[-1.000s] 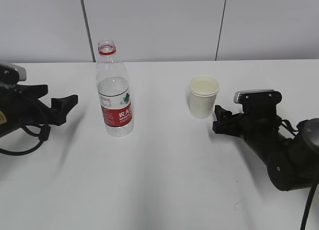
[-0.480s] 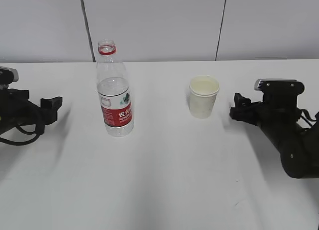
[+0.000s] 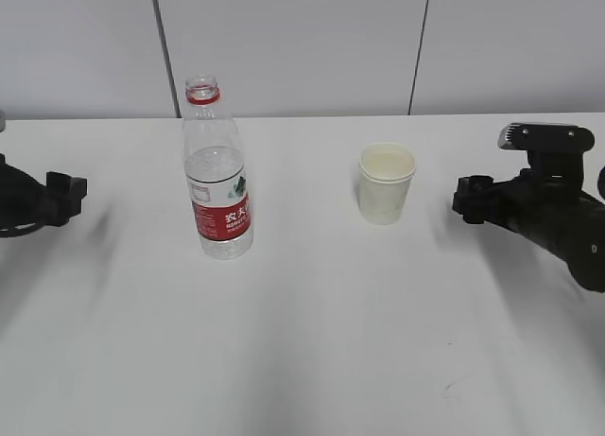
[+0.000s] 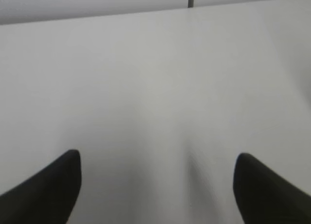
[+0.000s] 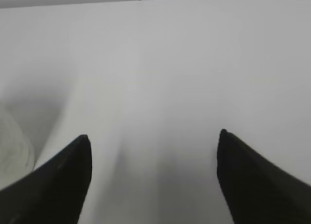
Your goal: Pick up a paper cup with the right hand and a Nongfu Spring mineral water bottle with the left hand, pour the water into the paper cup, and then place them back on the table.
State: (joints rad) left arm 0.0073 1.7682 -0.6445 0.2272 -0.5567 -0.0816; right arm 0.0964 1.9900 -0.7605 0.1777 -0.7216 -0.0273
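Nongfu Spring mineral water bottle (image 3: 216, 171) upright, left-centre on table (image 3: 312, 341); paper cup (image 3: 387, 183) upright to its right. Left hand (image 3: 64, 196) and right hand (image 3: 470, 199) at outer edges, fingers apart, empty.

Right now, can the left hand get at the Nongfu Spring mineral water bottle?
Probably yes. The left hand is open and apart from the Nongfu Spring mineral water bottle, which stands upright to its right on the table. Only bare tabletop lies between them; the paper cup sits beyond the bottle.
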